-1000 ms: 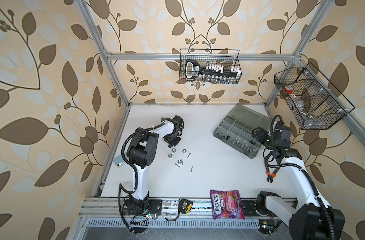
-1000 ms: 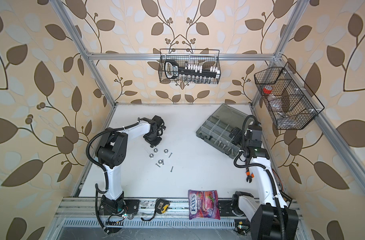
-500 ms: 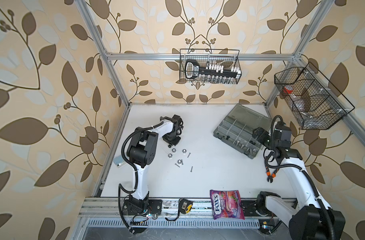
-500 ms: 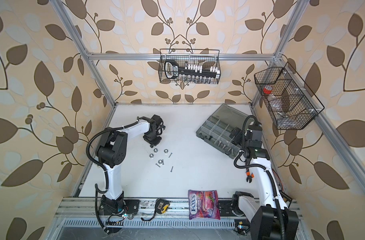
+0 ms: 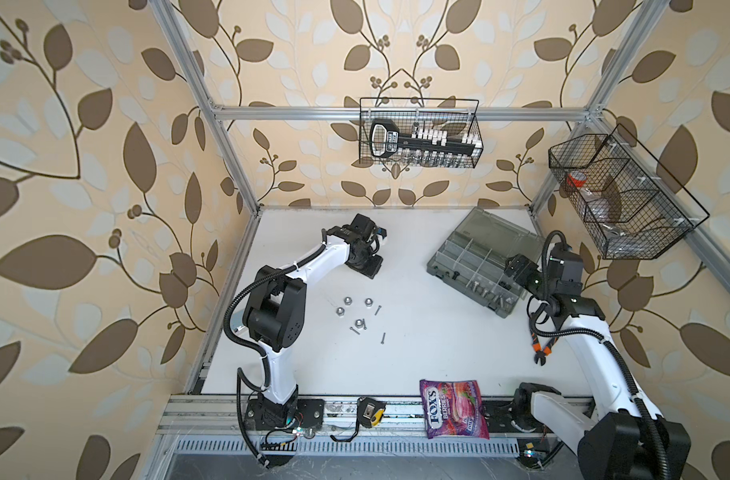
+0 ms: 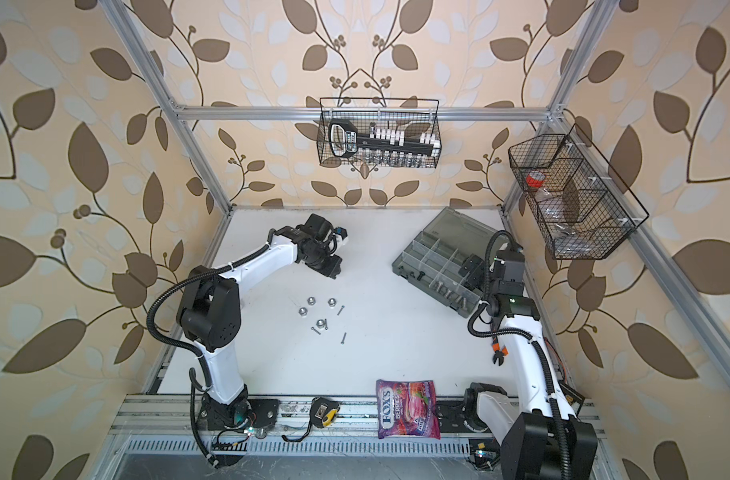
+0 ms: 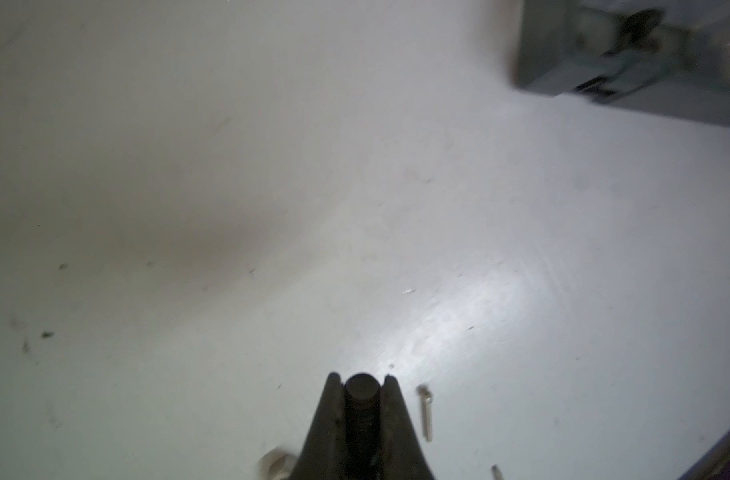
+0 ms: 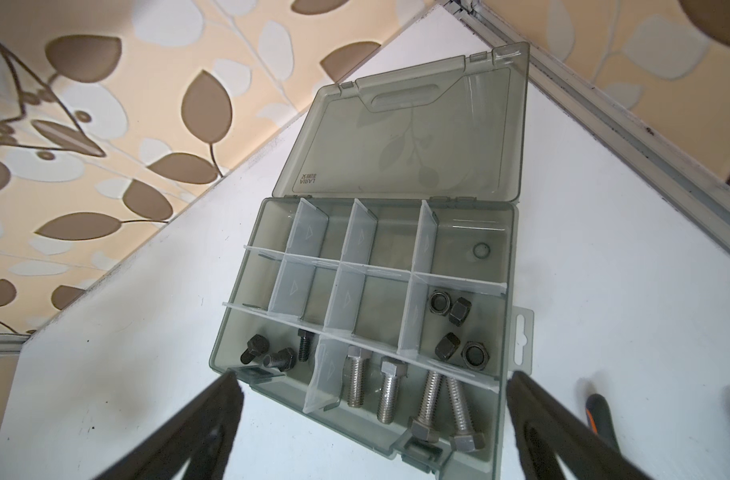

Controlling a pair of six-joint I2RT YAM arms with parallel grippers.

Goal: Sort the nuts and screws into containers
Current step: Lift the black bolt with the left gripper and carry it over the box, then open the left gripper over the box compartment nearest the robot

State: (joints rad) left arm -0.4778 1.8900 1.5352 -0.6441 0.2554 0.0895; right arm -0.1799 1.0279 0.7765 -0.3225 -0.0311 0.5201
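The left gripper (image 7: 361, 379) is clamped on a black screw (image 7: 361, 394) above the white bench (image 5: 438, 345), toward its far left. Four silver nuts (image 5: 347, 300) and four thin screws (image 5: 383, 338) lie loose just frontward. The right gripper (image 8: 373, 374), jaws wide, hovers over the open box (image 5: 496, 235) in the far right corner. The box holds three black screws, four silver screws (image 8: 357, 382) and four black nuts (image 8: 459, 311).

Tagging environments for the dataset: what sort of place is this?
Probably a lab robot cell, not a real workshop: aluminium frame with leaf wallpaper panels around a white tabletop, plus a staged organizer box of bolts.
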